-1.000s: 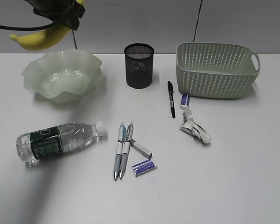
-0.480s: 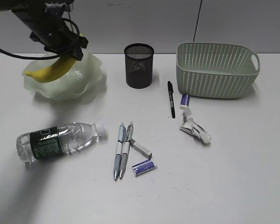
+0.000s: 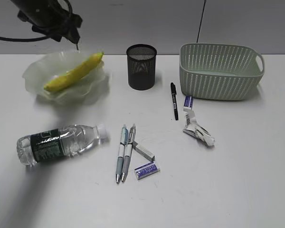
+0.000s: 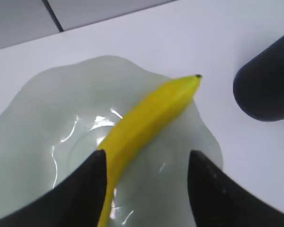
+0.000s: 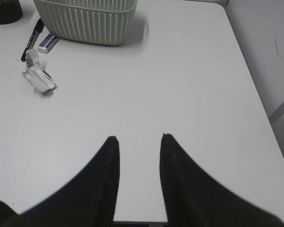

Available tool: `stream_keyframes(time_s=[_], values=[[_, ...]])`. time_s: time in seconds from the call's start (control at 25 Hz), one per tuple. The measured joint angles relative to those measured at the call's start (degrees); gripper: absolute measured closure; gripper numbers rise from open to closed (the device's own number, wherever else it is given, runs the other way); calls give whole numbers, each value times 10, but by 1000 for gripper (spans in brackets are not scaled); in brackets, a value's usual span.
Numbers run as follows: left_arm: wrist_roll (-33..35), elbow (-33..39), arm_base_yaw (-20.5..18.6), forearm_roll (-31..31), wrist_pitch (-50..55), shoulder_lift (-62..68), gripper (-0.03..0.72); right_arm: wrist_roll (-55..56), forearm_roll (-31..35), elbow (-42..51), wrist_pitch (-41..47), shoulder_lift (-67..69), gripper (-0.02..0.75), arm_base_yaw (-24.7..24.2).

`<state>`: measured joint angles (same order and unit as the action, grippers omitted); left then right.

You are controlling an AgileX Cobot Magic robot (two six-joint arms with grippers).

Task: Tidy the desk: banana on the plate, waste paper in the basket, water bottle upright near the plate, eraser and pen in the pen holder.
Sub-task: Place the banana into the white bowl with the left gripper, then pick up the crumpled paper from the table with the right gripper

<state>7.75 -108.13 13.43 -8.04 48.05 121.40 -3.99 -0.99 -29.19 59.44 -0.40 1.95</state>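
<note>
The yellow banana (image 3: pixel 73 72) lies in the pale green wavy plate (image 3: pixel 33 76); it also shows in the left wrist view (image 4: pixel 146 118) on the plate (image 4: pixel 47 109). My left gripper (image 4: pixel 146 158) is open above it, empty; in the exterior view it hangs above the plate (image 3: pixel 69 23). The water bottle (image 3: pixel 61 142) lies on its side. Crumpled waste paper (image 3: pixel 198 130) lies below the green basket (image 3: pixel 221 71). The black mesh pen holder (image 3: pixel 141 66) stands upright. A black pen (image 3: pixel 174 100), two grey pens (image 3: pixel 125 152) and erasers (image 3: pixel 146 169) lie on the desk. My right gripper (image 5: pixel 138 138) is open, empty.
Another eraser (image 3: pixel 188 102) lies by the basket, one more (image 3: pixel 143 150) beside the grey pens. The right wrist view shows the basket (image 5: pixel 85 21), waste paper (image 5: pixel 39 76), black pen (image 5: pixel 31 40) and the desk's right edge (image 5: pixel 255 90).
My left gripper lowered the banana into the plate, let it go and rose clear. The banana now rests on the plate. Nothing else moved.
</note>
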Motion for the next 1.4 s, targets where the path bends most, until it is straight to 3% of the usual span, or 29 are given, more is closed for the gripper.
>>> stream_keyframes(time_s=[0.36, 0.56, 0.8, 1.04, 1.4], values=[[-17, 0, 0, 73, 196, -143, 292, 0, 0, 0, 0, 0, 494, 0], [-51, 0, -4, 135, 214, -260, 330, 0, 0, 0, 0, 0, 494, 0], [-58, 43, -7, 137, 214, -442, 342, 0, 0, 0, 0, 0, 494, 0], [-59, 231, -7, 90, 216, -644, 353, 0, 4, 0, 0, 0, 494, 0], [-59, 578, -7, 89, 207, -971, 354, 0, 10, 0, 0, 0, 494, 0]])
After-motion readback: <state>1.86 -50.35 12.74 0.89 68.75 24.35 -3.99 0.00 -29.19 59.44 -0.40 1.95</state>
